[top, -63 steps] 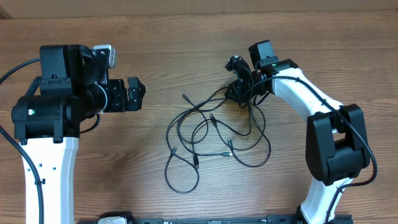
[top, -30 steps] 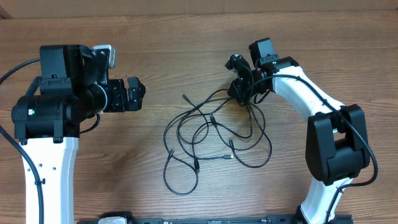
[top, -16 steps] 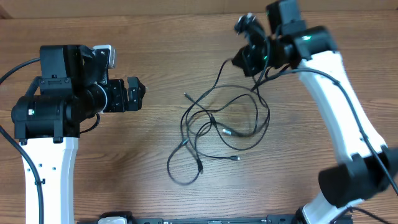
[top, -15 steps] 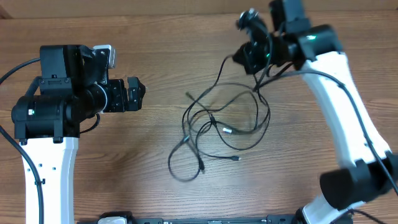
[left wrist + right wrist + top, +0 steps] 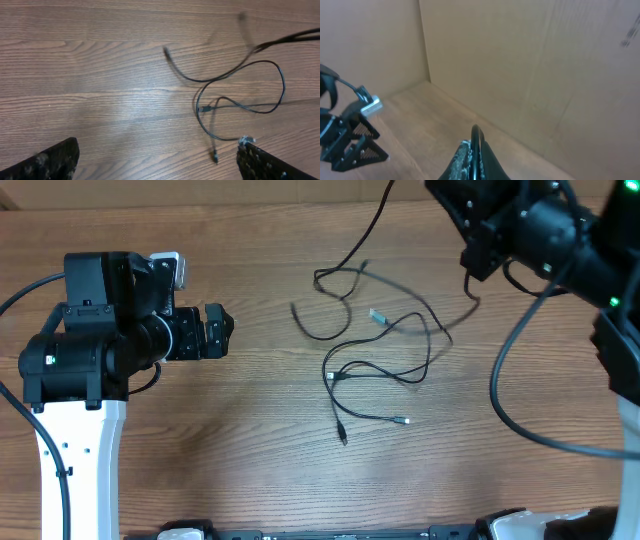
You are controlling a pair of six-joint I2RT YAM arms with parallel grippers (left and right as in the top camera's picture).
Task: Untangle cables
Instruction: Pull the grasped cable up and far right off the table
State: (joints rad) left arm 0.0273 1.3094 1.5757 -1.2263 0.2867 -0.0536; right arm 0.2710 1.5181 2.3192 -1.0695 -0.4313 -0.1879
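Observation:
The cables [image 5: 331, 376] lie as loose thin black strands in the middle of the table, with small plug ends [image 5: 400, 420] spread apart. One strand [image 5: 378, 205] rises off the top edge of the overhead view. My right gripper [image 5: 476, 142] is raised high and shut on a black cable [image 5: 476, 131] that loops over its fingertips. Its arm [image 5: 540, 230] fills the top right corner of the overhead view. My left gripper [image 5: 222, 330] hangs wide open left of the strands, touching nothing. In the left wrist view the cables [image 5: 198, 108] lie beyond the open left gripper [image 5: 157, 146].
Cardboard walls [image 5: 530, 60] stand behind the wooden table [image 5: 200, 440]. The left arm's base [image 5: 75, 430] occupies the left side. A thick black robot wire [image 5: 520, 420] hangs at the right.
The right arm has risen and swung toward the back right with a cable in its grip. The bunch was dragged up and back and has spread into looser strands. The left arm stayed still.

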